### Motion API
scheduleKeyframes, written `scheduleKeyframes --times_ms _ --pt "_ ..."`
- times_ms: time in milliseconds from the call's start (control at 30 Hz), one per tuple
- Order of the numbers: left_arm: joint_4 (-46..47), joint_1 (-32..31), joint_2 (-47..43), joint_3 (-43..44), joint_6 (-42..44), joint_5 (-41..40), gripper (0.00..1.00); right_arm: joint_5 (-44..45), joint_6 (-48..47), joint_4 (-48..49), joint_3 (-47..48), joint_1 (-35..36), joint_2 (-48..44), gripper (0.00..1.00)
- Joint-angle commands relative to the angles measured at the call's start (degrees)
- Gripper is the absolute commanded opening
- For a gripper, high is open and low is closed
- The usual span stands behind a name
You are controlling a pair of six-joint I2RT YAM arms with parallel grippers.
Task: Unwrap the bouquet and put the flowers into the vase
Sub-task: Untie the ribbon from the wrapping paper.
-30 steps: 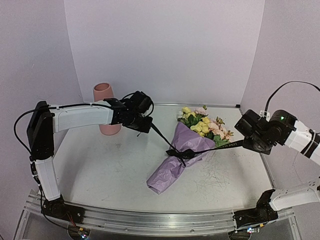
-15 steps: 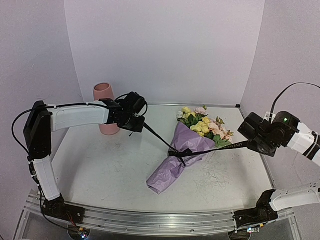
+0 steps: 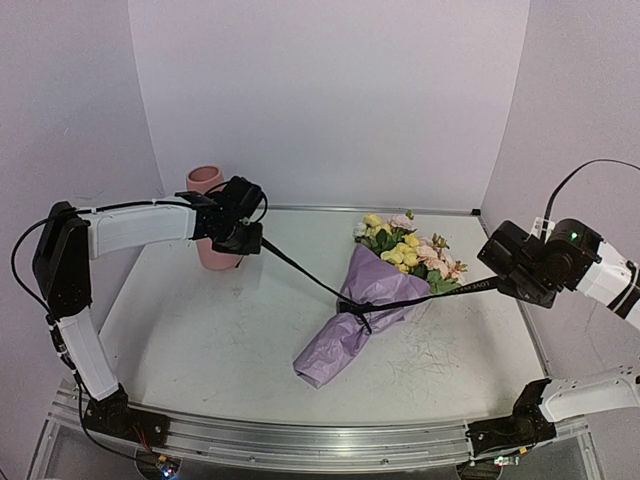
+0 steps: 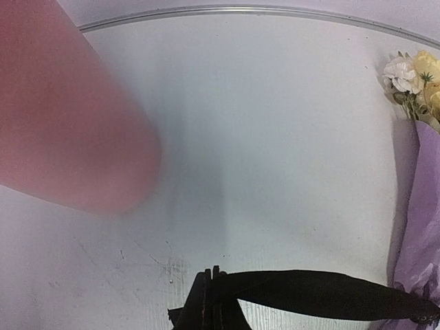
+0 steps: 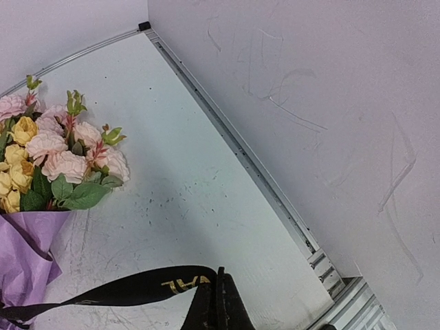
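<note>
The bouquet (image 3: 365, 315) lies on its side near the middle of the table (image 3: 200, 340). Its paper tip points to 7 o'clock and the flowers (image 3: 405, 248) fan out toward 1 o'clock. There is one bouquet, in one cone of crinkled lilac paper (image 5: 24, 254). The yellow, pink and cream blooms are packed too closely to count.

One black ribbon (image 3: 300, 270) circles the waist of the cone, and its two ends run out in straight, raised lines. One end goes to 10 o'clock. The other goes to 3 o'clock and carries gold lettering.

The left gripper (image 3: 250, 240) has its fingers pressed together on the 10 o'clock end. The right gripper (image 3: 497, 285) is pinched tight on the 3 o'clock end.

One salmon-pink vase (image 3: 207, 185) stands upright at 10 o'clock from the bouquet, in the far left corner close to the back wall. The left gripper is just in front of it. Whether the two touch cannot be told. In the left wrist view the vase is a near, blurred mass at upper left.

Bare tabletop spreads from 6 to 9 o'clock of the bouquet, out to the near metal rail. A narrower bare strip lies at 4 to 5 o'clock. The right gripper hangs above the right edge rail (image 5: 275, 199) with the side wall close behind it. The blooms lie short of the far rail (image 3: 330, 209), with a bare strip between.
</note>
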Motion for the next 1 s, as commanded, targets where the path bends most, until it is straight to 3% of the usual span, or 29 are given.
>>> scheduleKeyframes --times_ms 0,233,400,767,967 --pt "0.4 0.5 -3.1 -0.7 -1.3 0.8 0.0 2.6 -2.3 -3.9 2.7 -0.7 2.5 0.0" --pt "0.3 1.1 -2.9 0.1 -1.5 0.6 0.0 -2.6 -8.7 -1.2 4.0 -2.8 6.7 0.0" --pt "0.3 1.6 -3.2 -0.2 -1.9 0.3 0.0 -7.0 -14.3 2.7 2.8 -9.1 6.4 0.0" --pt "0.3 2.7 -5.2 -2.6 -2.7 0.2 0.0 -6.9 -23.3 3.5 5.3 -21.3 5.7 0.0" --pt "0.3 3.7 -6.0 -3.3 -2.8 -0.1 0.0 -6.1 -27.0 4.4 9.1 -24.1 6.7 0.0"
